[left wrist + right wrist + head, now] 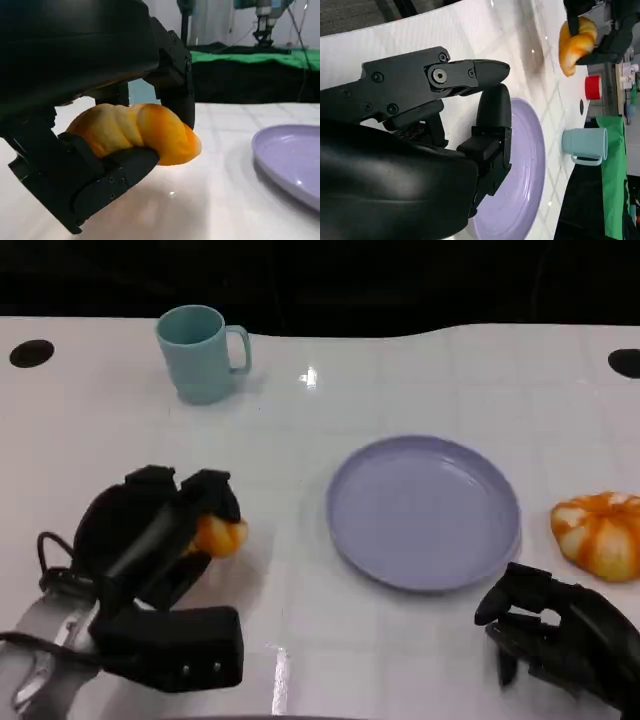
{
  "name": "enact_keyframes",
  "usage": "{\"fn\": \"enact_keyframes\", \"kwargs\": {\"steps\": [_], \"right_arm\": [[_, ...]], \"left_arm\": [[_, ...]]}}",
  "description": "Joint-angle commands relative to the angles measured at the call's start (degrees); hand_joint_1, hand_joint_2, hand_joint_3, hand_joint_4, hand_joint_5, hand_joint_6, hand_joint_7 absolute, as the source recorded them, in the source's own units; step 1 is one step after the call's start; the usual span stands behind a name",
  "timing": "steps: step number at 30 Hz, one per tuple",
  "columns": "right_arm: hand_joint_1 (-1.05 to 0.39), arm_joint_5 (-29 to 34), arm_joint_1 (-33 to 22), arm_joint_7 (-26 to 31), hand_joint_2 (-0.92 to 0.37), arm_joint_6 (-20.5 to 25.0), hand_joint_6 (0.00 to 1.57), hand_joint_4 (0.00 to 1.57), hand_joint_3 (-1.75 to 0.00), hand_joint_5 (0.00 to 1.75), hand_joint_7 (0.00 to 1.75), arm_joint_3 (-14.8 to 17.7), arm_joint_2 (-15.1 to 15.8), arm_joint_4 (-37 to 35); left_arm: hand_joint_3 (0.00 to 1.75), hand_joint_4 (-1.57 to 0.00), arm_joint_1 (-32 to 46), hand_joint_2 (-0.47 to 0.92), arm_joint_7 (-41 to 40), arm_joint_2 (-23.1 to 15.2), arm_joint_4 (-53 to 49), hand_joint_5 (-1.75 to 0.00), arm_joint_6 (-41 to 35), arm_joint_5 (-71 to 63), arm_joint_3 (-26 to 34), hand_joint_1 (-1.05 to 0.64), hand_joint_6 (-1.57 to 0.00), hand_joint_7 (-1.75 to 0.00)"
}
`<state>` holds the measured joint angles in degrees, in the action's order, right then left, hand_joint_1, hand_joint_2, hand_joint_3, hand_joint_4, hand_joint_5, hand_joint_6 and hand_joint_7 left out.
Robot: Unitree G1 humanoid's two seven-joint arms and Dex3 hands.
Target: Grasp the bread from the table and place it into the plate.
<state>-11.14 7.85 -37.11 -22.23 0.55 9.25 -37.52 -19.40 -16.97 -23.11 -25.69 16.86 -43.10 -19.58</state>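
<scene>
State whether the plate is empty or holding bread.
Empty. The purple plate shows only bare surface; one bread is held in the left hand.

A light blue mug (202, 352) is standing upright at the far left of the white table (300, 420), handle pointing right. An orange-and-white pumpkin-shaped thing (599, 534) is lying at the right edge.

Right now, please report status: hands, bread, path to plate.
Left hand holds bread, lifted off table. Right hand holds nothing, beside plate. Nothing between bread and plate.

golden-orange bread (220, 536), lilac plate (424, 512), teal mug (199, 352), white table (300, 430), black left robot hand (160, 530)
</scene>
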Motion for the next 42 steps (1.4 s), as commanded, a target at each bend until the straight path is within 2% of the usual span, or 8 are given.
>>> {"fn": "enact_keyframes", "kwargs": {"steps": [1,7,13,18,25,27,34,42], "right_arm": [[-0.53,0.62,-0.92,-0.07,-0.92,1.19,0.66,0.66,-0.26,1.75,1.37,0.04,0.33,-2.28],[-0.55,1.29,-1.06,0.90,-0.92,0.97,0.66,0.67,-0.26,1.75,1.37,-0.10,0.50,-1.88],[-0.52,0.61,-1.36,-0.35,-0.92,0.67,0.66,0.66,-0.26,1.75,1.37,0.22,0.83,-1.96],[-0.52,1.76,-1.57,0.40,-0.92,1.28,0.65,0.65,-0.27,1.75,1.39,0.05,1.37,-1.45],[-0.55,1.72,-0.70,0.61,-0.92,1.10,0.67,0.67,-0.26,1.75,1.41,0.22,1.20,-3.05],[-0.56,1.70,-0.54,0.85,-0.92,1.54,0.68,0.69,-0.25,1.75,1.42,0.24,1.14,-3.06],[-0.58,1.61,-1.05,1.09,-0.92,3.28,0.72,0.73,-0.21,1.75,1.43,0.09,1.38,-0.82],[-0.60,1.91,-1.03,1.49,-0.92,3.04,0.74,0.72,-0.21,1.75,1.38,0.04,1.37,-1.34]], "left_arm": [[1.64,-0.74,-1.84,0.34,0.78,-0.23,0.82,-1.75,0.15,1.02,0.65,-0.11,-0.56,-1.75],[1.64,-0.75,-3.28,0.29,1.01,-0.10,1.26,-1.75,0.39,0.58,0.23,-0.12,-0.57,-1.75],[1.48,-0.75,-4.43,0.38,1.38,1.05,2.04,-1.75,-0.45,0.21,-0.17,-0.18,-0.57,-1.75],[1.39,-0.75,-7.12,0.36,-2.84,3.95,-0.65,-1.75,0.49,-0.64,-0.83,-0.18,-0.57,-1.75],[1.07,-0.75,-12.35,0.47,-4.91,7.22,-5.73,-1.75,0.87,-1.68,-2.71,-0.19,-0.55,-1.75],[1.03,-0.74,-13.26,0.48,-5.74,7.76,-6.66,-1.75,1.00,-2.12,-3.17,-0.19,-0.54,-1.75],[1.04,-0.76,-15.57,0.45,-8.07,10.10,-9.60,-1.75,2.40,-1.73,-4.61,-0.18,-0.57,-1.75],[1.06,-0.77,-19.20,0.46,-9.85,13.82,-15.05,-1.75,4.07,-1.55,-6.57,-0.19,-0.57,-1.75]]}}
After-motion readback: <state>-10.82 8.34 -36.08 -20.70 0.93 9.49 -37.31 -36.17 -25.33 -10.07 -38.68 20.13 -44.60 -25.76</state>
